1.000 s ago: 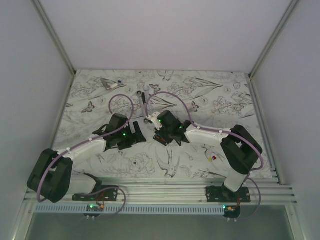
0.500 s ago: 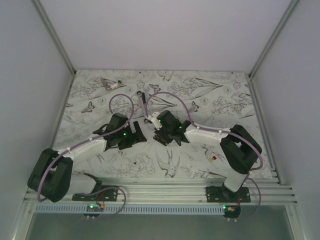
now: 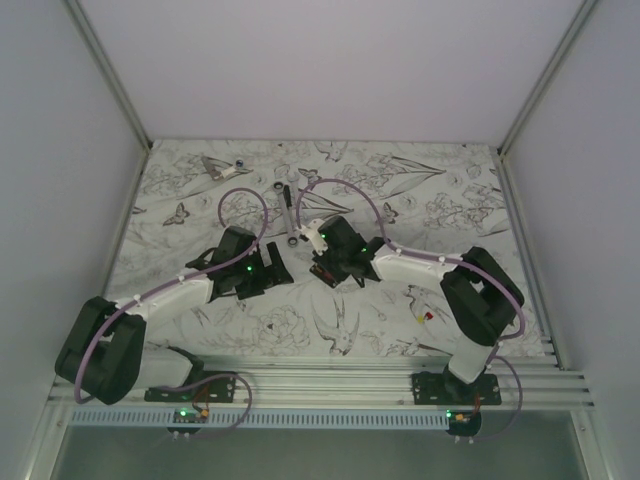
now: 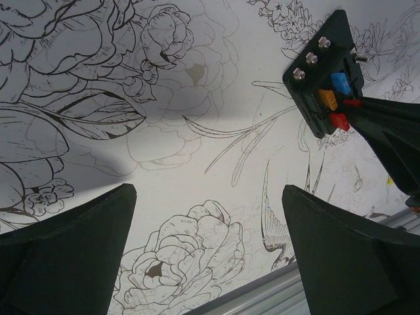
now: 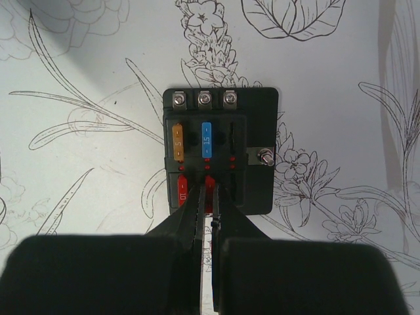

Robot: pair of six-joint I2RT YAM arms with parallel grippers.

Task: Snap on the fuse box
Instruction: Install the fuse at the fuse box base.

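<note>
Hiding beneath right end effector [image 5: 207,191] from above, fuse box [image 5: 220,141] shows in wrist views; closed tips touch its lower fuses [image 5: 182,190]. Left end effector [image 4: 207,197] gapes, empty.

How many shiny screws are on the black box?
4. Along the far edge of the fuse box: left screw, middle screw, right screw. A fourth screw stands on its side tab. The jaws may hide more.

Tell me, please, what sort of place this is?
Probably an enclosed robot test cell in a lab: plain white walls in metal framing, robot arms bolted to an aluminium rail, and a flower-printed table cover holding a fuse box.
</note>
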